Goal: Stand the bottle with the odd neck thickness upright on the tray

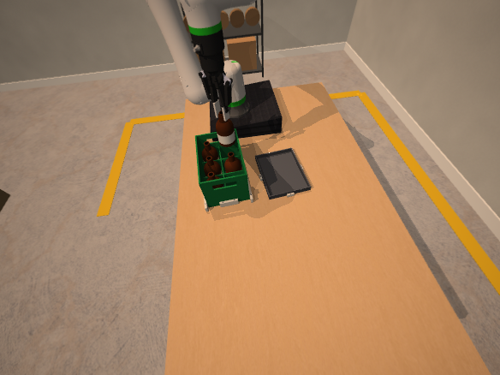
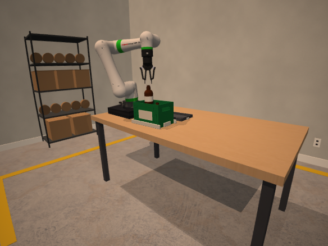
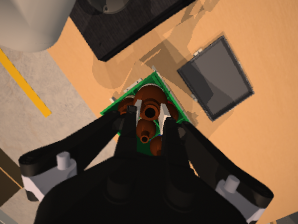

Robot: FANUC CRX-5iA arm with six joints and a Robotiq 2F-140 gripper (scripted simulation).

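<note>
The gripper (image 1: 223, 112) pinches 1 bottle (image 1: 225, 130) by its neck, half-raised above the crate (image 1: 223, 184) at upper-left centre. It could snag the dividers, dragging the loose crate toward the tray (image 1: 283, 172).

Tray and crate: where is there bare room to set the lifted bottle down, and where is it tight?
The tray, right of the crate, holds nothing; its whole floor is free. The crate is crowded: bottles fill its cells around the one that the end effector holds by the neck, the lifted bottle.
</note>
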